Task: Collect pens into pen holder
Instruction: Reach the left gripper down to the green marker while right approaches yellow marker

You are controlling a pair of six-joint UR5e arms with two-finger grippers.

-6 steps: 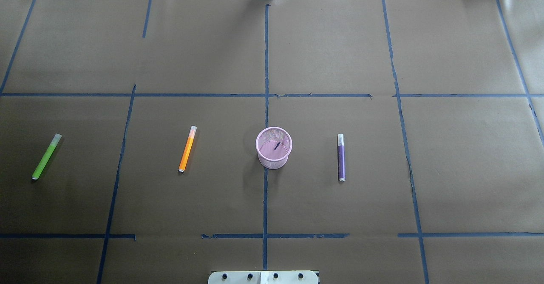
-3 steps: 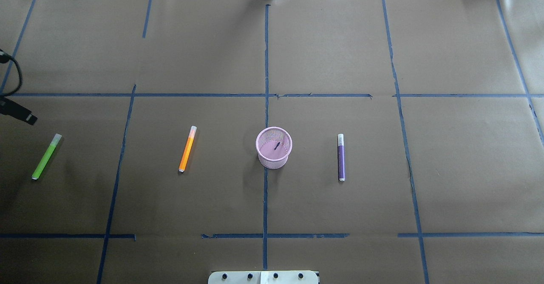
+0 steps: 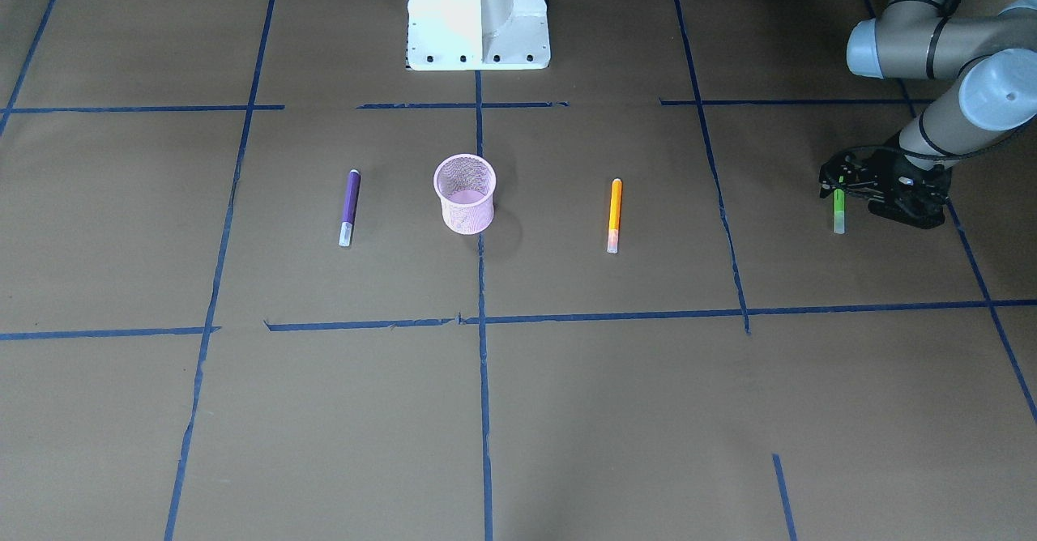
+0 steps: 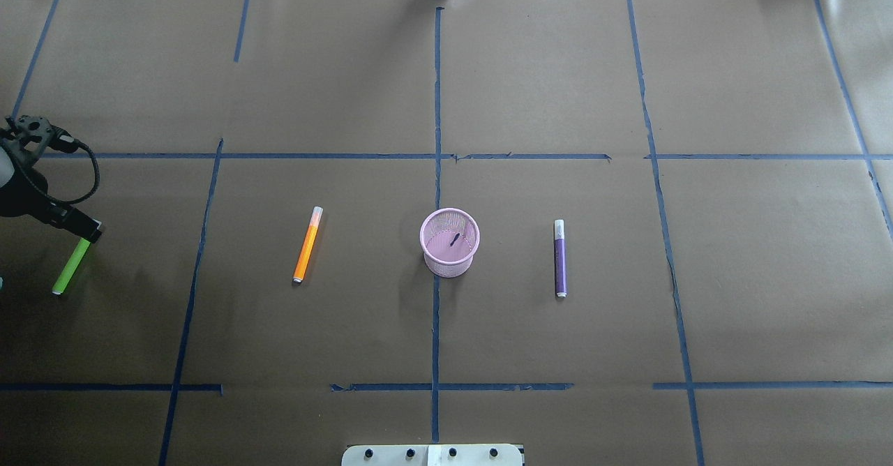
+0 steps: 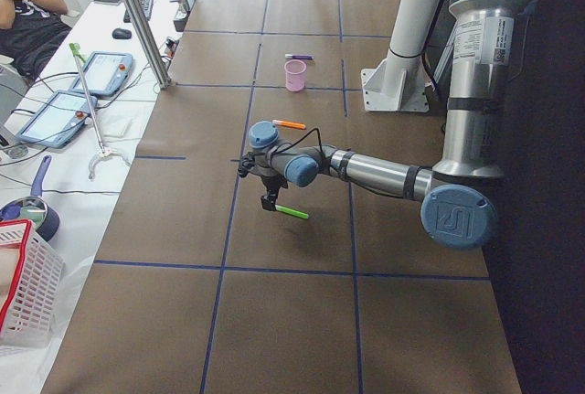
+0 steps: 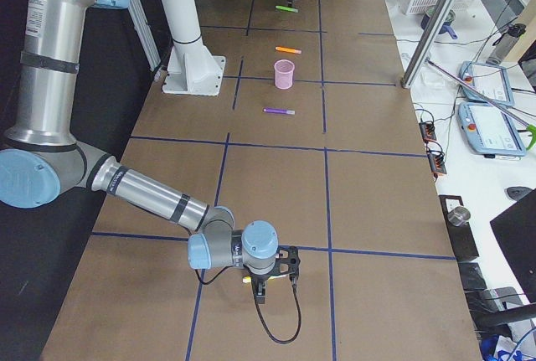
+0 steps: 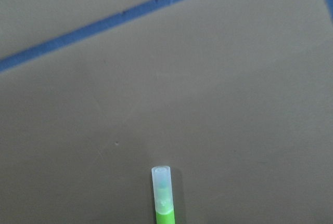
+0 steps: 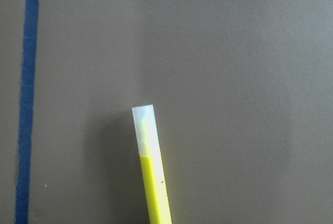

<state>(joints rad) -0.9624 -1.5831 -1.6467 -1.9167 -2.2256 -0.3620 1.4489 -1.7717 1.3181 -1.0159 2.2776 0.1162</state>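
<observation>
Green pen [image 4: 70, 269] lying flat, cap end under left tool [image 4: 91, 232] — open or clenched, cannot tell

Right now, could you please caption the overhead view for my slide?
Left end effector at one end of the green pen; orange pen and purple pen flank the pink pen holder.

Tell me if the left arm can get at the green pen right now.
Probably yes. The left gripper hangs right over the cap end of the green pen, and nothing else lies near it to block the way.
</observation>
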